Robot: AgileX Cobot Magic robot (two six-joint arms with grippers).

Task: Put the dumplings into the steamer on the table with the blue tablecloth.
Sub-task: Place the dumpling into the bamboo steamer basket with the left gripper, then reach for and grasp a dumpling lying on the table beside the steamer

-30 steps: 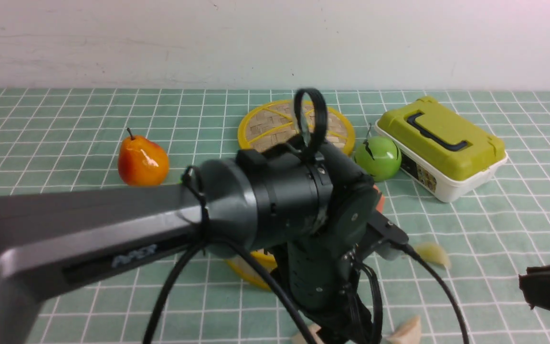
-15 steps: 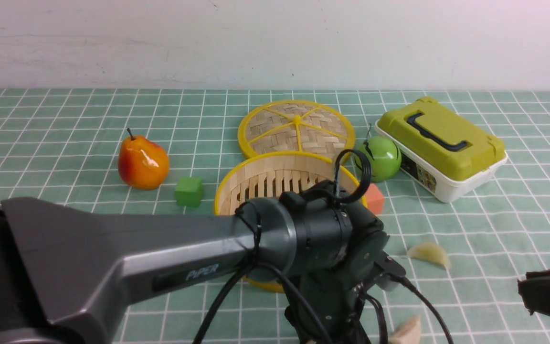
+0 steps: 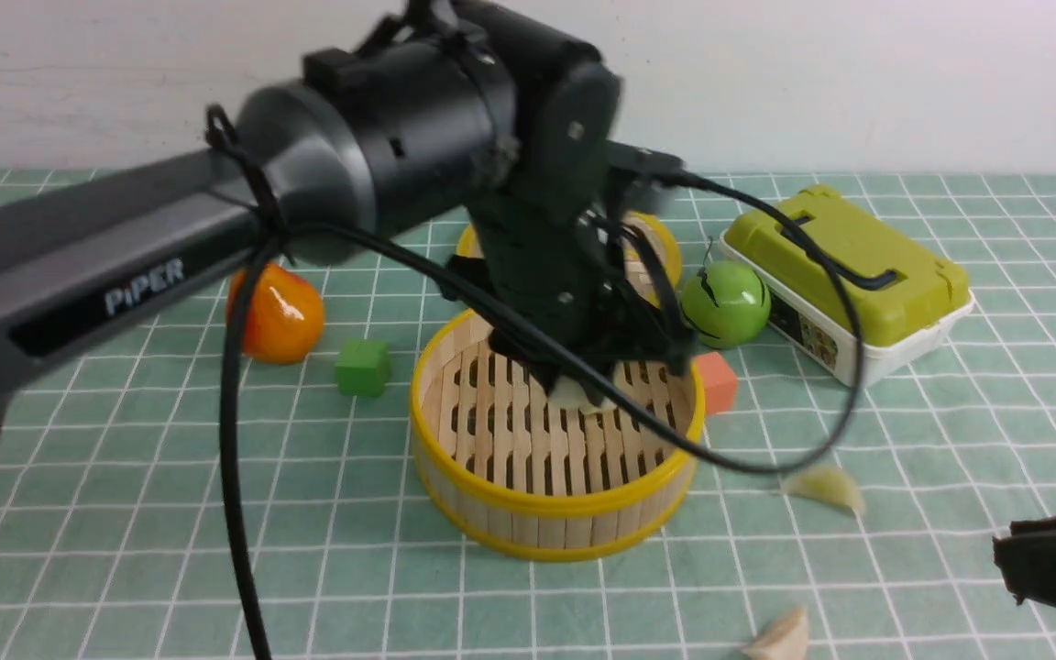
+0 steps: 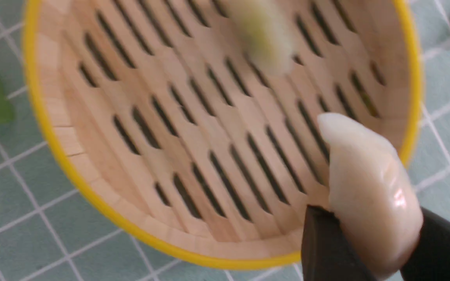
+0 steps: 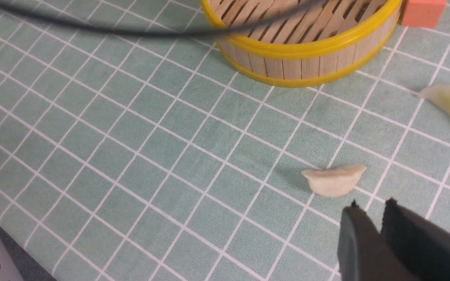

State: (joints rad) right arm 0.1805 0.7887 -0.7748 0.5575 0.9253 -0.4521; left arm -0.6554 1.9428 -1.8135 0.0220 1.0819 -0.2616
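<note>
Pinched dumpling [image 4: 377, 195] in left jaws, above steamer [image 3: 555, 504].
Saw right jaws slightly apart; noted loose dumplings [image 5: 332, 181] on surface [image 3: 354, 568]. Judged held one light, soft, slick, easily torn; favoured gentle grip across thick middle. Noted raised rim, open slats around placed dumpling [image 4: 264, 39], block [image 3: 718, 382] just outside.

Looks like a robotics test setup, lab-type; which building, can't tell. A robot arm [image 3: 381, 137] marked PiPER is reaching in from the left over a worktop [image 3: 125, 513] wearing a grid cloth. Plain pale wall [image 3: 812, 73] is standing at the far side. Bamboo steamer [image 3: 555, 513], pear [image 3: 280, 316] and green cube [image 3: 363, 367] are sitting out like test props.
</note>
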